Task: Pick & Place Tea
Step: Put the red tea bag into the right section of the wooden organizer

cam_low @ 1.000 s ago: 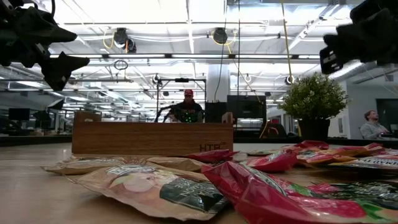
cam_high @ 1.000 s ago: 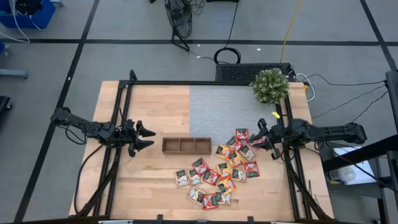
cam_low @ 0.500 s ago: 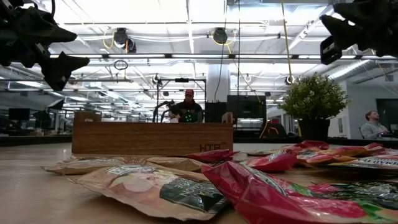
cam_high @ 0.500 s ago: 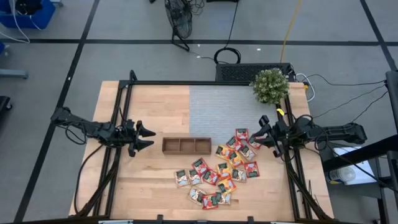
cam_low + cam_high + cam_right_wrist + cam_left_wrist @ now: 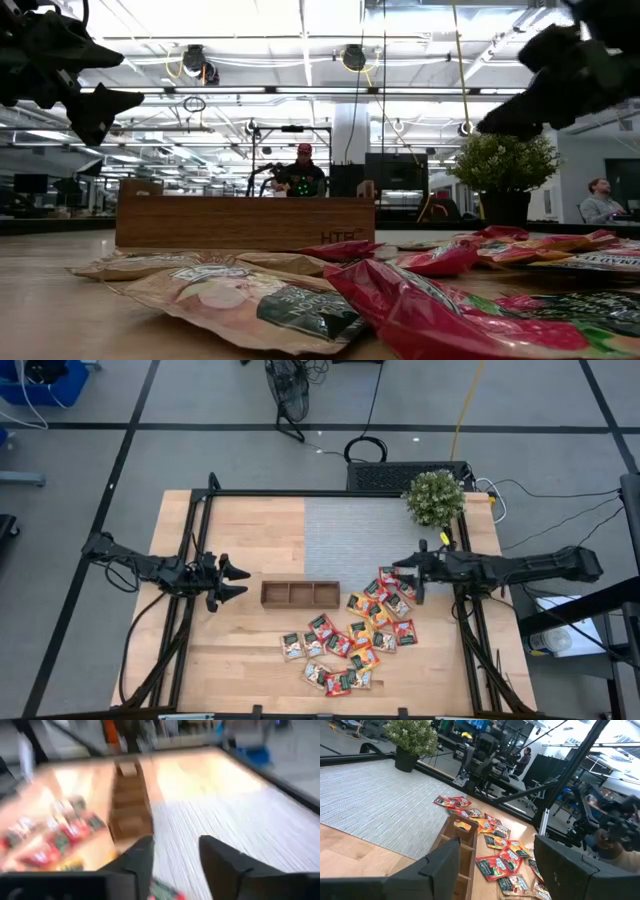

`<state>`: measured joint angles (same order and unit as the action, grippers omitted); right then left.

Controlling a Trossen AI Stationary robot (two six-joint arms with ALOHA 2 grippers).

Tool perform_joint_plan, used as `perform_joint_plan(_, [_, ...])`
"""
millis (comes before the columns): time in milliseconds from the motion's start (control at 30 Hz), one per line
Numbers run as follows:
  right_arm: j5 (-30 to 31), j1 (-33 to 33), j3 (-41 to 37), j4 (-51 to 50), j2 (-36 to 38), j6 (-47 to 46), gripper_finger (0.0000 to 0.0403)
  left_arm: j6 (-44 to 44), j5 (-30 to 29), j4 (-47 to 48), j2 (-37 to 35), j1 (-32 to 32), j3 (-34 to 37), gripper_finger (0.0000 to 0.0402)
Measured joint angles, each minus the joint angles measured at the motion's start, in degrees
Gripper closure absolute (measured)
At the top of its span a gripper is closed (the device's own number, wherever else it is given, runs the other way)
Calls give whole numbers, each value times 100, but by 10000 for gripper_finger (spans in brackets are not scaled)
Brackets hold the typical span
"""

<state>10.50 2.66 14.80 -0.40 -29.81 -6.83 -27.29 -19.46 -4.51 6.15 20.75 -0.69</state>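
About seventeen tea sachets (image 5: 352, 637) lie loose; the right end effector (image 5: 409, 573), fingers wide, should descend squarely over one edge sachet, avoiding neighbours.

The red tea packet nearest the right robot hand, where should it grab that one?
Best guess: come straight down with the right gripper and pinch the top red sachet by its free edge facing the grey mat. It lies flat, and the other edges seem overlapped by neighbouring sachets.
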Motion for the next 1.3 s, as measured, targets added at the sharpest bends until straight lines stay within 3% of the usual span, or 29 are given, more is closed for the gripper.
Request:
perform_joint_plan(233, [251, 454, 1610, -1947, -2448, 83, 154, 0, 2, 0, 0, 0, 0, 151])
perform_joint_plan(367, [731, 689, 2132, -2692, -3568, 274, 149, 0, 0, 0, -1, 0, 0, 151])
perform_joint_plan(500, [1158, 800, 2304, -2810, -4230, 528, 157, 0, 0, 0, -2, 0, 0, 151])
perform_joint_plan(933, [1196, 705, 2300, -2824, -4993, 455, 185, 0, 0, 2, 0, 0, 0, 151])
perform_joint_plan(1300, [932, 392, 2303, -2857, -4993, 448, 271, 2, 0, 2, 0, 0, 0, 151])
